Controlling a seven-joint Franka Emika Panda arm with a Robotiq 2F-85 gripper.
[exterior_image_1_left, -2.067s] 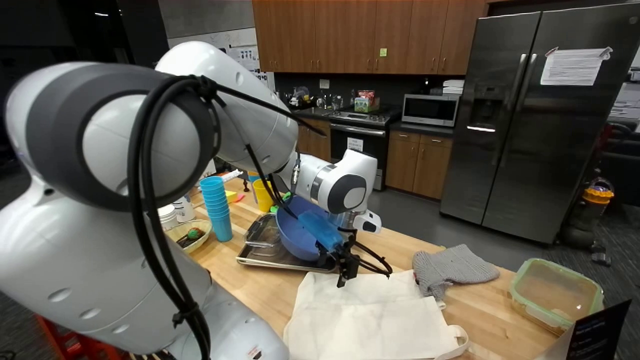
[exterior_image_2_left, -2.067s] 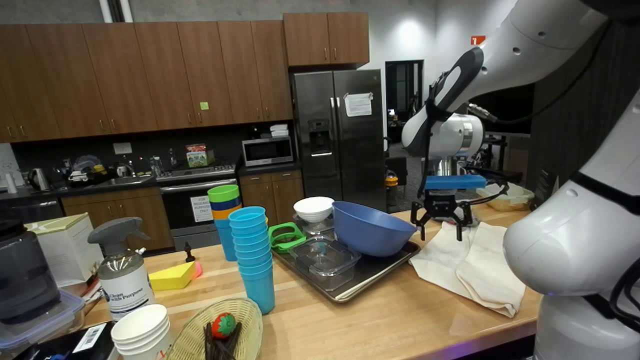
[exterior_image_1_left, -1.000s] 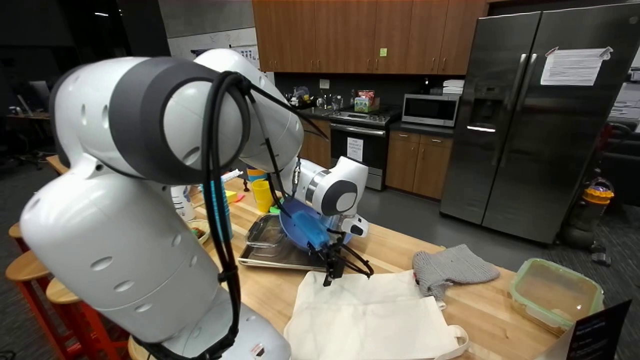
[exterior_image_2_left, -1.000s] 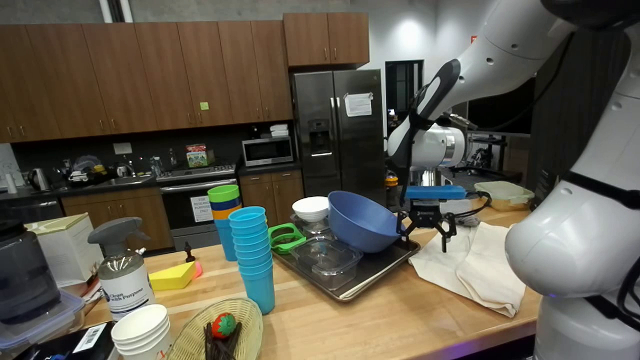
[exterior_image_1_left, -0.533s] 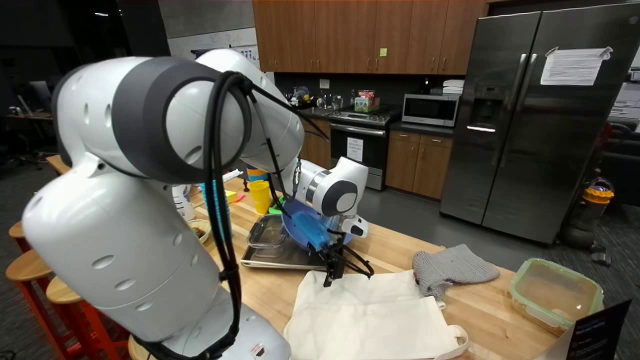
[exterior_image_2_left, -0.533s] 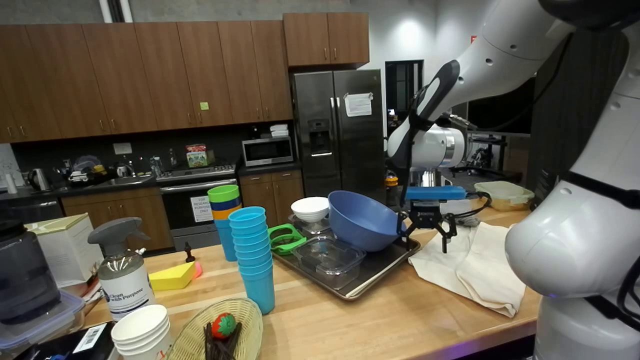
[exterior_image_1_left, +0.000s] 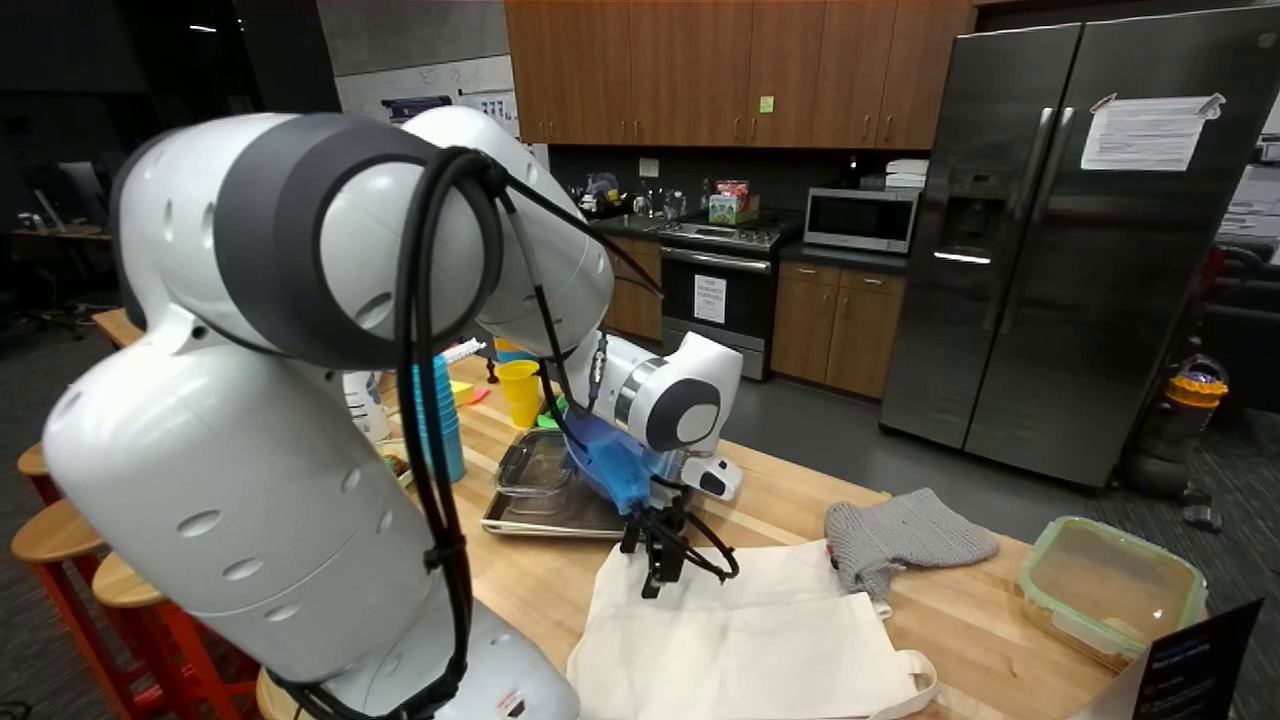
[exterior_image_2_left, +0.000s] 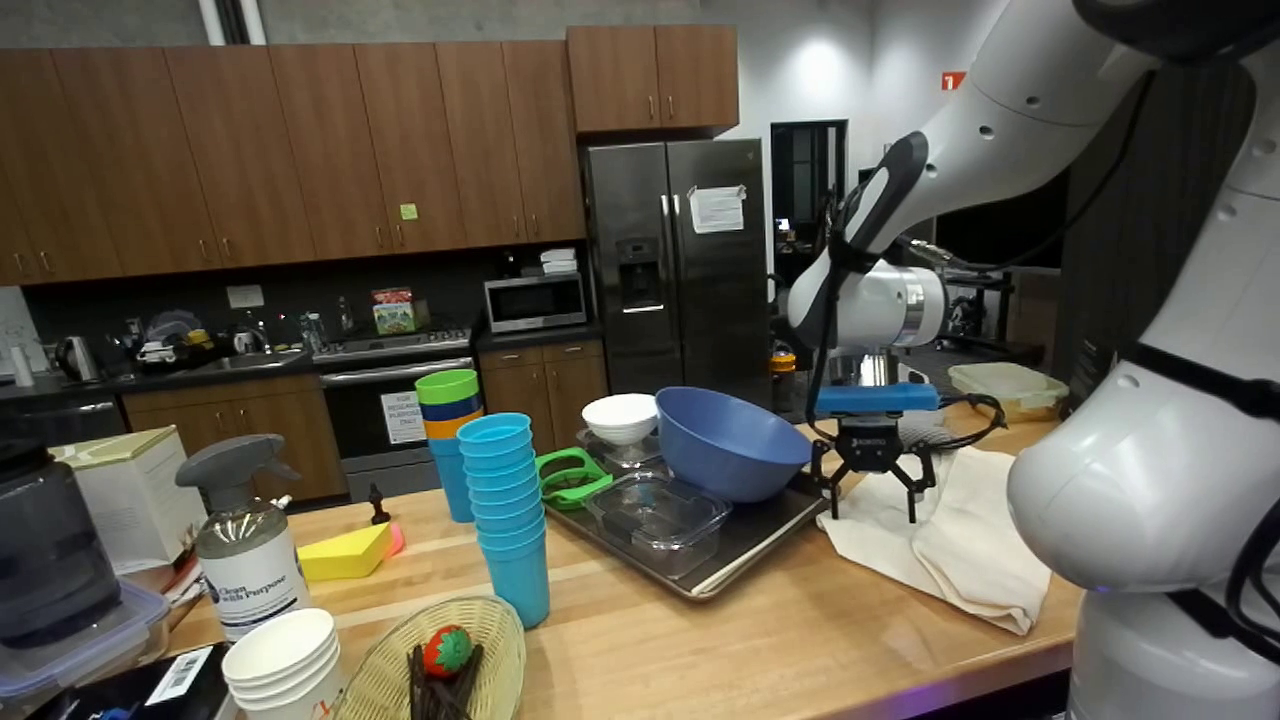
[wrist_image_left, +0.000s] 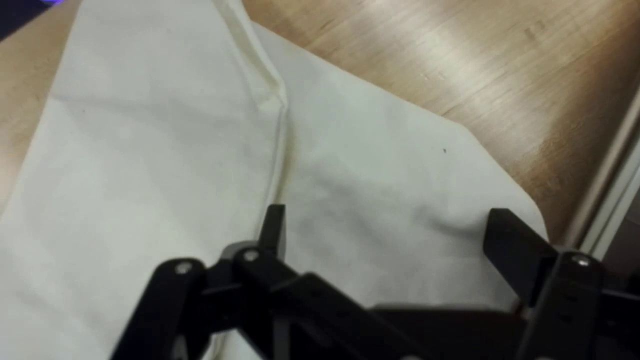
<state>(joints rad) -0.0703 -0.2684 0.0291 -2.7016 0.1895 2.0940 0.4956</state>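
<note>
Tabletop (wrist_image_left: 380, 45), claw (wrist_image_left: 387, 220) over cloth (wrist_image_left: 150, 150), tray (wrist_image_left: 612, 195) cropped

Cream, canvas-like cloth bag (exterior_image_1_left: 745, 650) lay flat and lightly creased on the pale wooden tabletop (exterior_image_2_left: 650, 670). Its upper layer ended in a thick folded edge that ran crookedly across it in the wrist view. A strap loop (exterior_image_1_left: 927, 669) of matching cloth stuck out at one corner; another corner sat just beside the dark tray (exterior_image_2_left: 765, 518).
</note>
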